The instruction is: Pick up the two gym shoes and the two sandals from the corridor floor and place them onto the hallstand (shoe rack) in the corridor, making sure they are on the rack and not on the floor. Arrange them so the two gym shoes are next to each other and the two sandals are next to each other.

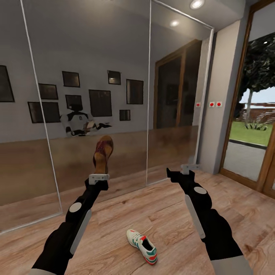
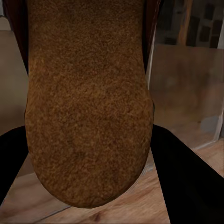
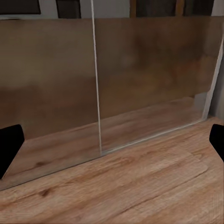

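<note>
Our left pincer (image 1: 99,178) grips a brown sandal (image 1: 103,154), held upright w/ toe end up, raised off the floor in front of the mirrored wall panels (image 1: 95,95). In the left wrist view the sandal's rough brown sole (image 2: 88,102) sits betw. the two dark fingers (image 2: 186,182). Our right pincer (image 1: 182,171) carries nothing, fingers spread wide; right wrist view shows the finger tips (image 3: 9,147) far apart over the corridor floor (image 3: 140,186). One gym shoe (image 1: 142,246) lies on the wood planks near us, betw. both arms, well apart from either pincer. Far right: glass door (image 1: 252,126) to a garden.
</note>
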### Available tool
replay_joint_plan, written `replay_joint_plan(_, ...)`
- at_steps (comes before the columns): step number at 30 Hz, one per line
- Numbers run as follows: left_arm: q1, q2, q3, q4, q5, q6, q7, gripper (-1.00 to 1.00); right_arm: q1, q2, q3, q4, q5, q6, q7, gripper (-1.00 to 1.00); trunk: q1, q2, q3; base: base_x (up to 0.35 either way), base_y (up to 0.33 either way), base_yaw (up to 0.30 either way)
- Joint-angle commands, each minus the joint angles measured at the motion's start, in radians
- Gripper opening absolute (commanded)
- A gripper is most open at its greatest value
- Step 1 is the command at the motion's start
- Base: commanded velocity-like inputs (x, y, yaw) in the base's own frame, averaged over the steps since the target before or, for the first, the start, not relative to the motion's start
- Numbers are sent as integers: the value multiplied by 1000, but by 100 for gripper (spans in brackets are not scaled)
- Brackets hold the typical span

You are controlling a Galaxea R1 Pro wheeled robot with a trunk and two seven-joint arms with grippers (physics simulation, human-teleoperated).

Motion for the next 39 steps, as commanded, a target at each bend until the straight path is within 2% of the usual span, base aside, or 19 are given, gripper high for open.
replay_joint_plan(1,-1,0,-1,-1,10,6,3,-100,0,0,1,-2,-9,4,-9,100,0,-1,-1,0,-178,290)
replay_joint_plan(19,-1,0,-1,-1,10,6,3,-100,0,0,1,-2,-9,4,-9,100,0,-1,-1,0,-301,88)
replay_joint_plan(39,-1,0,0,-1,10,5,3,-100,0,0,1,-2,-9,4,-9,100,0,-1,-1,0,-9,288)
